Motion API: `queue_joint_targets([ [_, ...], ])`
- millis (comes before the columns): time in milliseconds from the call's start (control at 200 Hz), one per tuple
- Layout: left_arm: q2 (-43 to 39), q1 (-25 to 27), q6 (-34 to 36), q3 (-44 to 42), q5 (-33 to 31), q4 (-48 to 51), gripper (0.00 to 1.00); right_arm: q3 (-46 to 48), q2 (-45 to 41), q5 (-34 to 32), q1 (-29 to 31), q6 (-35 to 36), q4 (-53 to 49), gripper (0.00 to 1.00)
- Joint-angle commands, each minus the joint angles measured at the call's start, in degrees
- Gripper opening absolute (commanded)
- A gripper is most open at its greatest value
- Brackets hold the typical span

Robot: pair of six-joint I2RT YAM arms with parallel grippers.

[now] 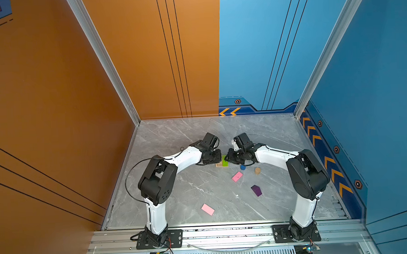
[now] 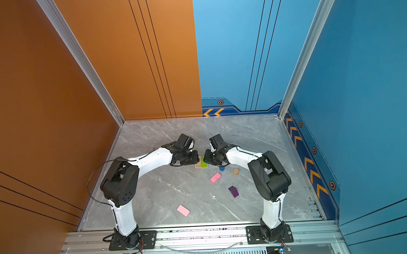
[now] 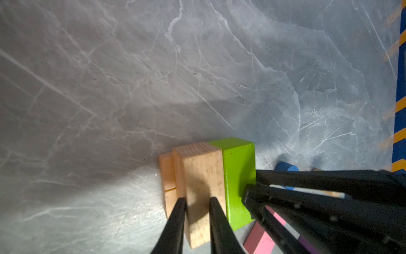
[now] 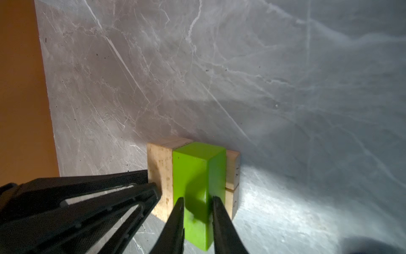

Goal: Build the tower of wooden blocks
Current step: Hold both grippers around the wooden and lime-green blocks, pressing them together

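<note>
L claw (image 3: 196, 201) clamped on tan bar (image 3: 202, 171), R claw (image 4: 196, 199) clamped on green bar (image 4: 193, 167). I see both bars flat, side by side, touching, atop two tan base blocks (image 3: 167, 169). On table (image 1: 174, 133), nearest me: pink slab (image 1: 207, 209), then purple block (image 1: 256, 190), 2nd pink slab (image 1: 237, 176), tan cyl (image 1: 257, 170), blue cyl (image 1: 242, 167) just by R claw. Tower (image 1: 224, 162) sits mid-table, farthest.
</note>
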State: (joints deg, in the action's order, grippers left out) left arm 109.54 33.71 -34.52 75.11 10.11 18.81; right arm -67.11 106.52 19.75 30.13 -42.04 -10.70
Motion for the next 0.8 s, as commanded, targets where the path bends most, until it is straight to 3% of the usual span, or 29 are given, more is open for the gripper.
queue_joint_targets([
  [0, -1.3, 0.2, 0.1, 1.1, -0.5, 1.4, 0.23, -1.3, 0.7, 0.8, 0.7, -0.7, -0.2, 0.24],
  [631, -1.2, 0.2, 0.2, 1.3, -0.4, 1.6, 0.25, -1.2, 0.5, 0.4, 0.7, -0.6, -0.6, 0.24],
  [796, -1.3, 0.2, 0.2, 1.3, -0.4, 1.6, 0.27, -1.2, 0.4, 0.4, 0.6, -0.6, -0.7, 0.29],
])
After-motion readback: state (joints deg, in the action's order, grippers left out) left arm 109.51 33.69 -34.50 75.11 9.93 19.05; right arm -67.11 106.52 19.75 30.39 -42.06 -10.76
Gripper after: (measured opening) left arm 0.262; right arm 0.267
